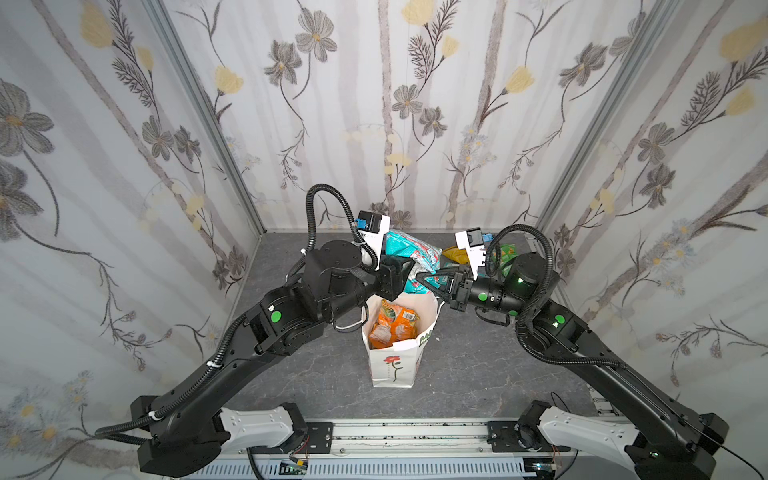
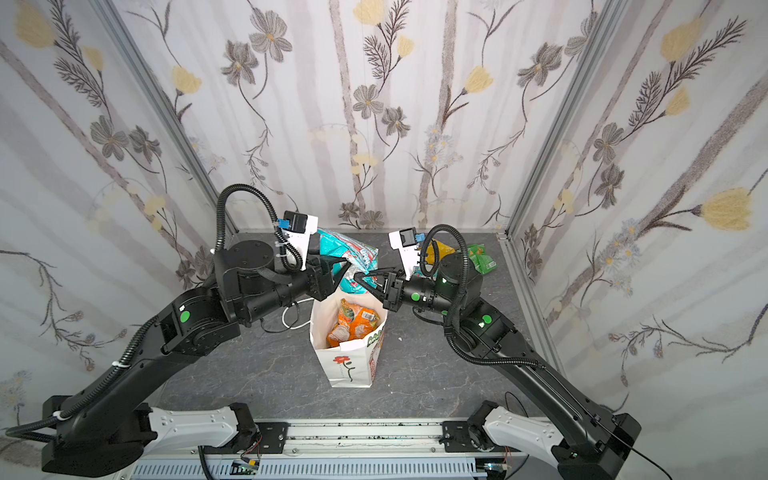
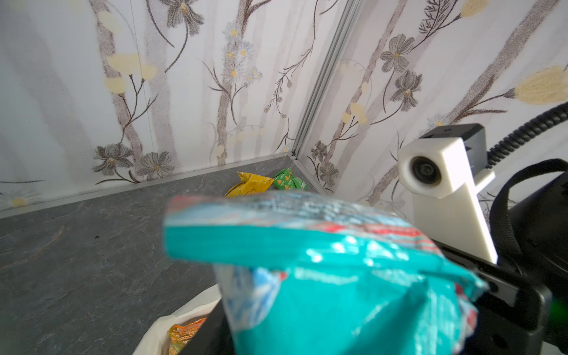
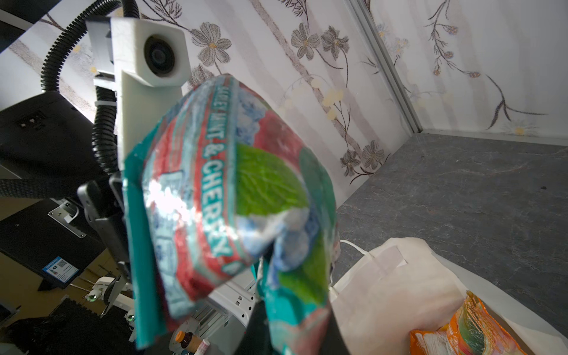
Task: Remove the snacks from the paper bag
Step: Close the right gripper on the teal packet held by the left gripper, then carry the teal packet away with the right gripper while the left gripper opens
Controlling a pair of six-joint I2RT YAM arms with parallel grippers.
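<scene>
Both arms meet above the paper bag [image 2: 349,370]! In both top views the right gripper [image 2: 360,275] pinches its jaws to a point on the teal packet [image 2: 353,249], held aloft over the bag's mouth. The left gripper [image 2: 343,272] crowds in beside it, but the packet hides its jaws, so I cannot tell whether it is gripping or letting go. Two orange packets [image 2: 353,322] sit inside the bag. Only the left wrist view shows the yellow packet [image 3: 250,184] and green packet [image 3: 289,181] unobstructed, side by side in the table [image 2: 249,365] corner.

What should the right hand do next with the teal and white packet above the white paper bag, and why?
Probably draw it away toward the back right corner, once the left hand lets go. The right hand looks closed on the teal-and-white foil packet above the white paper bag, and the yellow foil packet and green foil packet lie there.
</scene>
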